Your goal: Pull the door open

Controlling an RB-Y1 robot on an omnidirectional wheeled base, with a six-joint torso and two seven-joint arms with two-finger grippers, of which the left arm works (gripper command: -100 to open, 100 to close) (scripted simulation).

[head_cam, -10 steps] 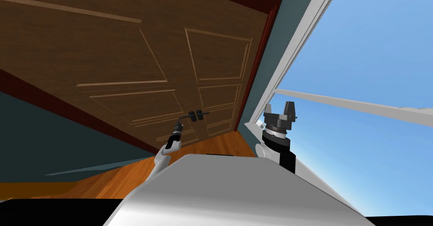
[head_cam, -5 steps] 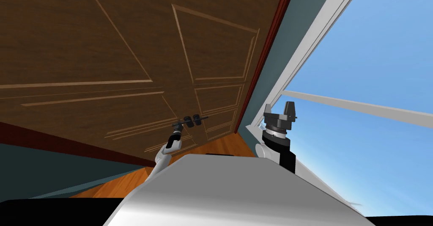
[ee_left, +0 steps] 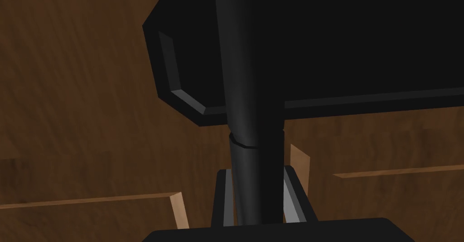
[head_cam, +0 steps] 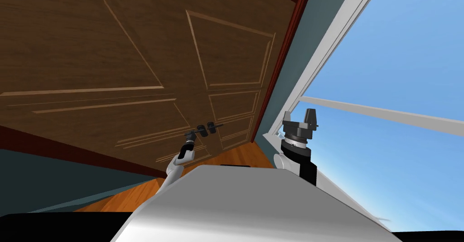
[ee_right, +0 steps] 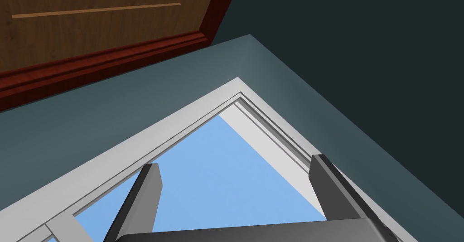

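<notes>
Change over the last second sits mostly in its first half: the brown panelled wooden door (head_cam: 136,49) has spread wider across the head view and its raised panels have turned, but its red frame and the window have shifted with it, so my own move toward the door explains this; since half a second ago it has hardly altered; I judge that the leaf is still shut, in line with the other leaf and its frame, so the opening has not started. The left gripper (head_cam: 190,136) has moved from the tip of the black lever handle (head_cam: 206,128) onto it; in the left wrist view its two fingers (ee_left: 292,198) are closed narrowly on the handle's bar, one pressing each side; the black faceted backplate (ee_left: 362,49) lies just beyond the fingertips, with the door's wood grain behind it. The left forearm reaches forward and upward toward the door, nearly straight, the wrist roughly in line with the forearm; the grip looks firm enough to start drawing the leaf back. The right gripper (head_cam: 299,117) is held raised, well apart from the handle, its fingers spread wide with nothing between them.
</notes>
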